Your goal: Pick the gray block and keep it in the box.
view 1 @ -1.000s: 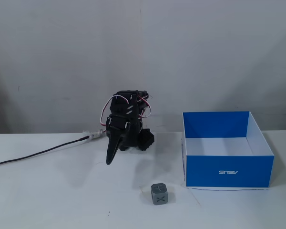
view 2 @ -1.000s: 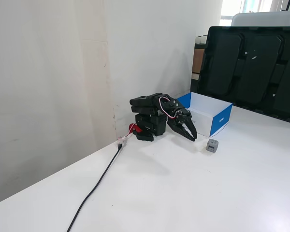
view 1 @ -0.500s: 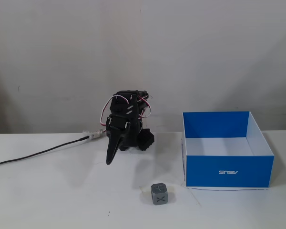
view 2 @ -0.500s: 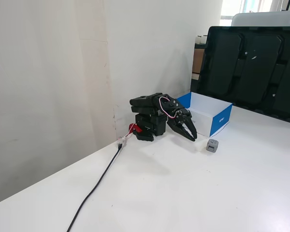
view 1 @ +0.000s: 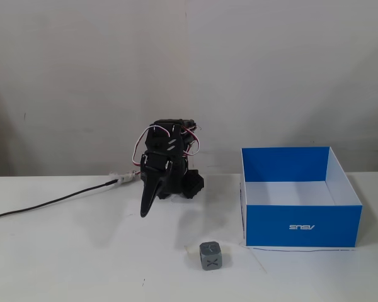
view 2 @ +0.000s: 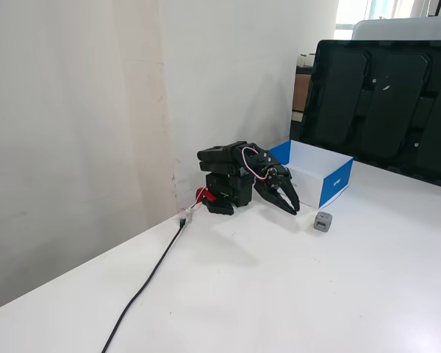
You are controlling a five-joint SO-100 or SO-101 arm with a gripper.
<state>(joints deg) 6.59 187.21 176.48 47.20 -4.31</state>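
Arm: the small black robot arm [view 1: 169, 167] is folded low over its base, near the wall, with the gripper [view 1: 145, 211] pointing forward and only slightly down.
Gripper state: in one fixed view the two black fingers [view 2: 290, 205] look together or almost together, with nothing between them; from the front I see only one dark tip, so a small gap I cannot exclude.
Gray block: the gray block [view 1: 210, 255] sits on the table, free, in front of the arm and just beside the front left corner of the box as the front view shows it. It is apart from the gripper [view 2: 289, 207].
Box: the blue box [view 1: 300, 225] stands open, white inside, and what I can see of the inside holds nothing. In the side view it is behind the block [view 2: 323, 221].
Cable: a black cable [view 1: 50, 202] runs from the base over the table.
Step in hand: I think the task is at its start; the reach to the block is not yet made.
Next move: the arm must unfold forward and a little toward the box side, spread the fingers wider than the block, and come down over it from above.
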